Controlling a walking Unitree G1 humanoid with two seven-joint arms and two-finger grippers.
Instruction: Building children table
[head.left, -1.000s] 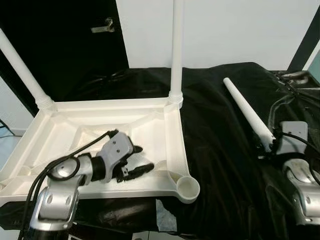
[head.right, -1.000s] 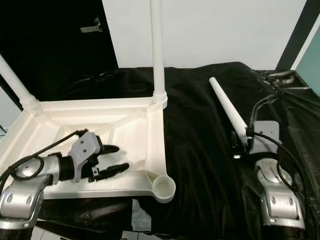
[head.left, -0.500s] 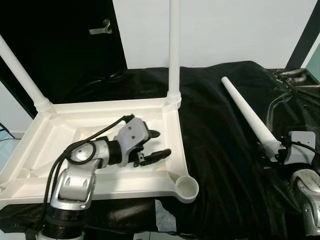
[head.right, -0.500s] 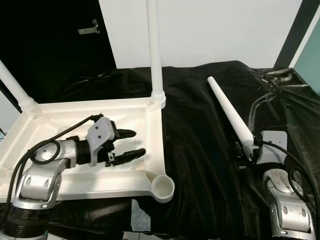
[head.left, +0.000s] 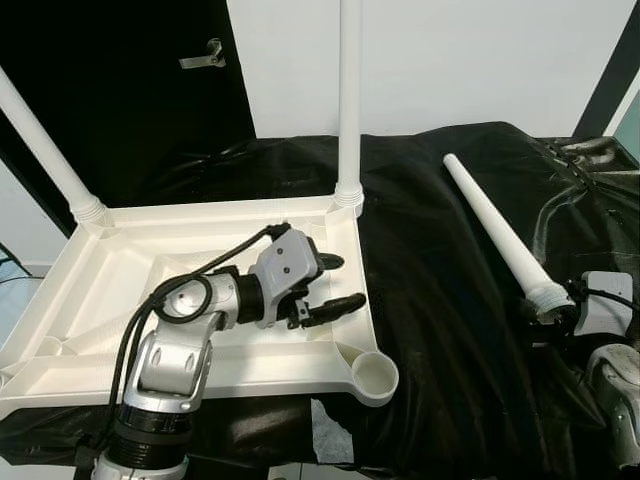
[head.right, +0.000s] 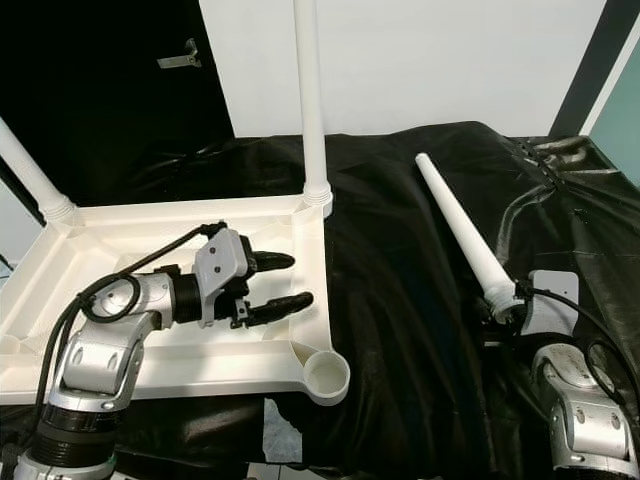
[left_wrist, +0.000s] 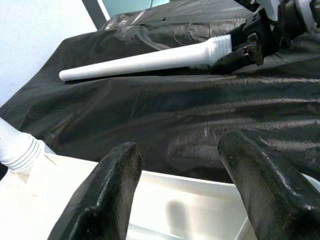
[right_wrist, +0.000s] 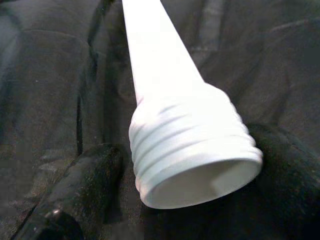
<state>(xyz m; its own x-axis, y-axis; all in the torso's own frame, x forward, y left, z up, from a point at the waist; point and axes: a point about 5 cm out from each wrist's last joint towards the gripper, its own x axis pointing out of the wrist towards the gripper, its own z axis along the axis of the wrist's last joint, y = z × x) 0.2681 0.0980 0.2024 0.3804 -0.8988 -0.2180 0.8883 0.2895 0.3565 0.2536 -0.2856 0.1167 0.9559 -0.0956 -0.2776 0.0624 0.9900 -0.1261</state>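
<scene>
The white children's table top (head.left: 120, 225) lies upside down on black cloth. Two white legs (head.left: 349, 100) (head.left: 45, 140) stand screwed into its far corners. The front right socket (head.left: 375, 374) holds nothing. A loose white leg (head.left: 492, 225) lies on the cloth to the right. My left gripper (head.left: 350, 280) hovers open over the table top, beside its right rim, with nothing between its fingers (left_wrist: 107, 195). My right gripper (head.left: 548, 318) sits at the leg's threaded end (right_wrist: 195, 160), a finger (right_wrist: 75, 200) on each side and a small gap showing.
Black cloth (head.left: 440, 330) covers the work surface. A white wall stands behind, and a dark door with a handle (head.left: 205, 55) is at the back left. The cloth lies in folds at the far right.
My left gripper has swung right across the table top to its right rim. My right gripper has come down a little at the leg's threaded end. The leg has stayed put.
</scene>
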